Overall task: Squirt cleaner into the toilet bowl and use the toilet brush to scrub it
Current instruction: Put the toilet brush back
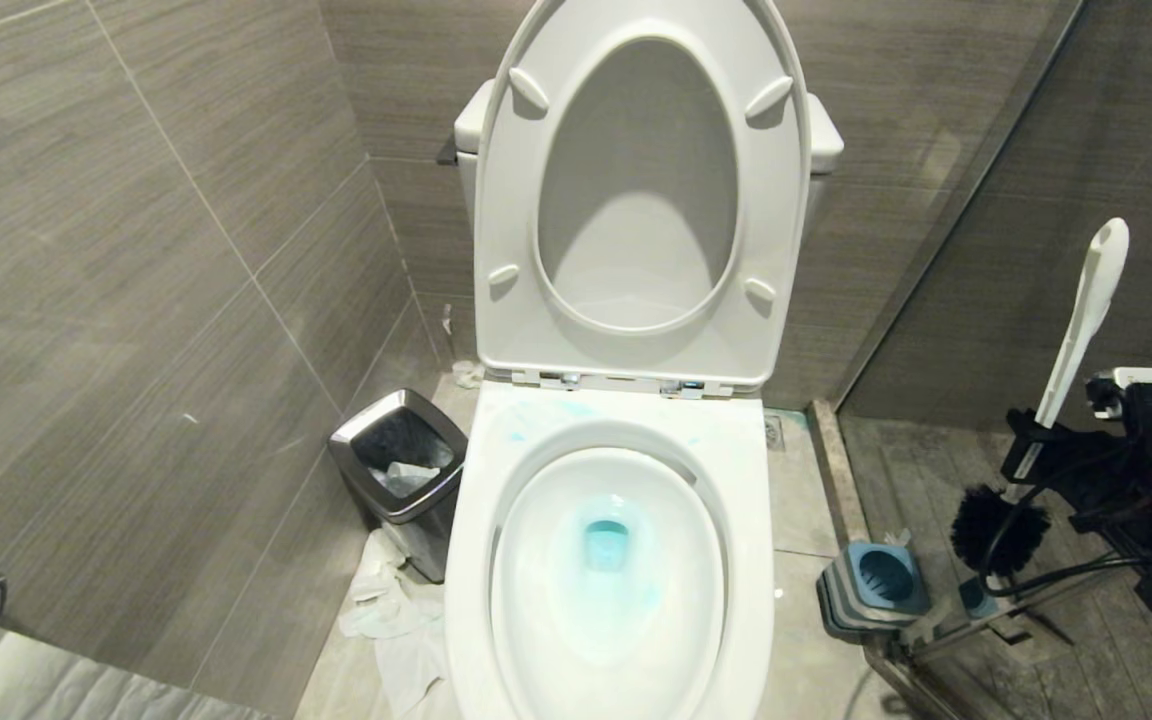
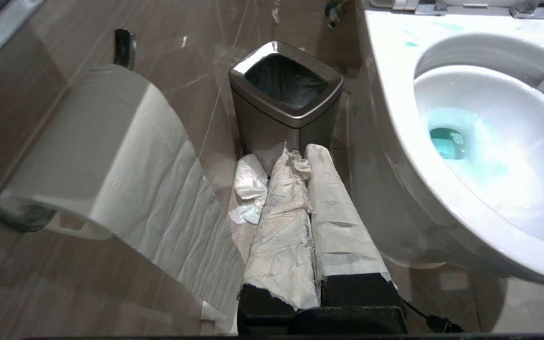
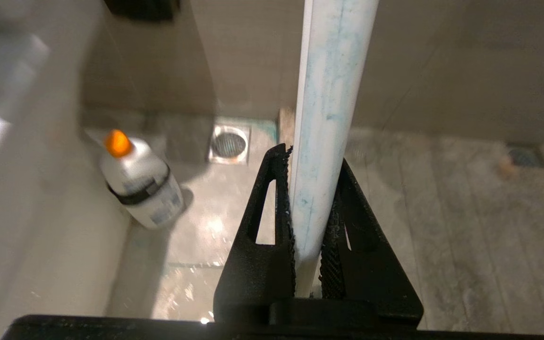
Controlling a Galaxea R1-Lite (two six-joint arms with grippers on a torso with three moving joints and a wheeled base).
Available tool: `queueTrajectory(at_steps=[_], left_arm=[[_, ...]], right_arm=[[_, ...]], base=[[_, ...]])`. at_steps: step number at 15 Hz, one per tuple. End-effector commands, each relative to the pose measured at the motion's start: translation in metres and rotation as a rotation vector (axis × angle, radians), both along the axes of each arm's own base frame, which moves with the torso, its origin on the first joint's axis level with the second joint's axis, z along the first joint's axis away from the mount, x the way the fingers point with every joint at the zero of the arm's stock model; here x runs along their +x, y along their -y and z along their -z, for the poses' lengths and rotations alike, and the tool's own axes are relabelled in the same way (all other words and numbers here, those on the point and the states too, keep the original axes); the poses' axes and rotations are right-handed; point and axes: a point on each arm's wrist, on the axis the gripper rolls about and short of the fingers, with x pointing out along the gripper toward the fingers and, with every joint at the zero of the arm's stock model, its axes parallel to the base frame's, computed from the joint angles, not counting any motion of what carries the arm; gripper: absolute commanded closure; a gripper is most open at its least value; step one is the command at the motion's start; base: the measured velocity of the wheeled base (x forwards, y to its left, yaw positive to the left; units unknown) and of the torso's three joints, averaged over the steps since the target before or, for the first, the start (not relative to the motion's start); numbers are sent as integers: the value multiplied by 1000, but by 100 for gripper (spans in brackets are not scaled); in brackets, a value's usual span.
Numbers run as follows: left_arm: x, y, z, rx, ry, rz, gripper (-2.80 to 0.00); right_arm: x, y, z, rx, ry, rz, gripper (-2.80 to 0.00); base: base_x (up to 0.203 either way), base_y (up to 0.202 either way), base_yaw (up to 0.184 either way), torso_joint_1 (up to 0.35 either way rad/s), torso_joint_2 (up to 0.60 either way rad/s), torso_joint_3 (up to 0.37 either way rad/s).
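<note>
Grey tiled walls framed one toilet bowl (image 1: 608, 560) tinted by cleaner (image 1: 604, 545). Our right gripper (image 3: 306, 189) clamped one toilet brush (image 1: 1076, 330) above one blue holder (image 1: 881, 580); our left gripper (image 2: 307, 163) was closed.

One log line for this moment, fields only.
right hand: shut on toilet brush | brush: lifted beside holder | toilet bowl: blue-tinted | left hand: shut, idle

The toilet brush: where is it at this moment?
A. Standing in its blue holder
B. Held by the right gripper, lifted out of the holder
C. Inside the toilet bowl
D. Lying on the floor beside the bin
B: the right gripper is shut on the white handle of the toilet brush, whose black bristles hang beside the empty blue holder.
</note>
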Motion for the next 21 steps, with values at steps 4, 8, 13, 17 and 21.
queueTrajectory(at_steps=[4,8,13,17,21], left_arm=[[1,0,2,1,-8,-1,0],[1,0,2,1,-8,-1,0],[1,0,2,1,-8,-1,0],[1,0,2,1,-8,-1,0],[1,0,2,0,-9,-1,0]], right_arm=[[30,13,37,-31,-47,-68,0],[41,4,44,-89,-49,-160,0],[44,-6,49,-115,-64,-189,0],[49,1,56,-114,-66,-177,0],[65,6,59,-123,-28,-172,0]], base=[[0,0,0,1,2,-173],[0,0,0,0,5,-195],[0,0,0,-2,1,-144],[0,0,0,5,4,-117],[0,0,0,0,2,-164]])
